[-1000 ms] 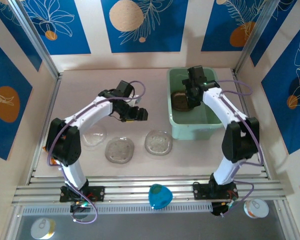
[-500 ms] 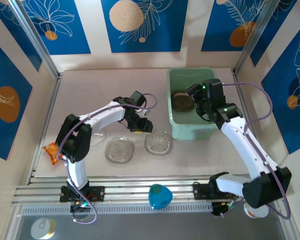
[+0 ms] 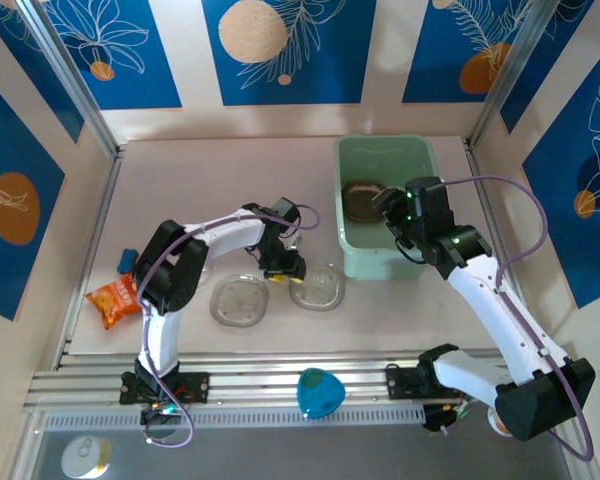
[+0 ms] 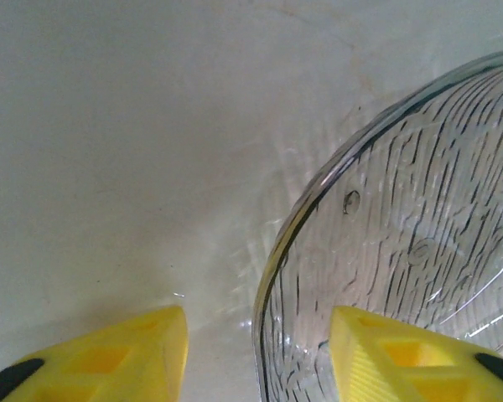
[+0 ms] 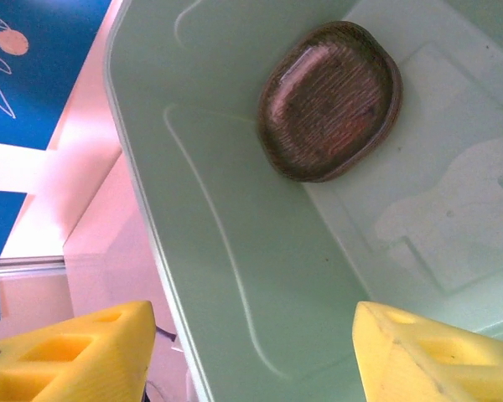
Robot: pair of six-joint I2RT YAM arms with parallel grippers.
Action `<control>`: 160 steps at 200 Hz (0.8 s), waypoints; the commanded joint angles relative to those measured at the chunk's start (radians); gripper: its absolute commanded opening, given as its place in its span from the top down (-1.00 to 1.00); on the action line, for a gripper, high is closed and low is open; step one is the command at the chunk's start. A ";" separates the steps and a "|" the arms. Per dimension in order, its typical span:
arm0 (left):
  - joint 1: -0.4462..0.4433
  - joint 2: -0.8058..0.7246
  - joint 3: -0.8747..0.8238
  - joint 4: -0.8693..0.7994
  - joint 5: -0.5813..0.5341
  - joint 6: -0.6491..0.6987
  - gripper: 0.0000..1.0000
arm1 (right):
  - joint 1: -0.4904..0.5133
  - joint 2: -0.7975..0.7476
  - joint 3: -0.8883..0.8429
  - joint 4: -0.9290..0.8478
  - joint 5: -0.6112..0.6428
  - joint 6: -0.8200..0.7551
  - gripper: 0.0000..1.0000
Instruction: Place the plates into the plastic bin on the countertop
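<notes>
A clear ribbed plate (image 3: 317, 287) (image 4: 419, 218) lies on the countertop (image 3: 180, 190) in front of the bin. My left gripper (image 3: 288, 268) (image 4: 260, 356) is low over its left edge, open, one finger outside the rim and one over the dish. Two more clear plates (image 3: 240, 300) (image 3: 202, 278) lie to the left, the far one partly under my left arm. The mint-green plastic bin (image 3: 383, 262) (image 5: 201, 251) holds a brownish plate (image 3: 363, 200) (image 5: 331, 100). My right gripper (image 3: 398, 218) (image 5: 251, 360) hangs open above the middle of the bin, with nothing between its fingers.
An orange packet (image 3: 113, 300) and a small blue item (image 3: 128, 260) lie near the left wall. Metal rails (image 3: 300, 380) cross the near edge, with a teal object (image 3: 318, 392) on them. Blue-patterned walls close in the left, back and right sides.
My left gripper came down and toward me onto the clear plate's rim, its jaws narrower. My right gripper drew back from the brown plate, which stays in the bin, and its jaws narrowed too.
</notes>
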 commanded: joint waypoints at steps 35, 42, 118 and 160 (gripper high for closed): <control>-0.017 0.080 0.082 -0.083 -0.004 -0.011 0.38 | 0.003 -0.072 -0.047 0.042 0.066 -0.031 -0.19; -0.017 0.080 0.085 -0.088 -0.009 -0.012 0.42 | 0.003 -0.077 -0.050 0.048 0.070 -0.037 -0.17; -0.016 -0.024 0.024 -0.075 -0.081 -0.013 0.91 | 0.002 -0.110 -0.081 0.085 0.068 -0.033 -0.05; 0.011 -0.150 -0.070 -0.052 -0.126 -0.029 1.00 | 0.031 -0.102 -0.054 0.076 0.081 -0.036 -0.03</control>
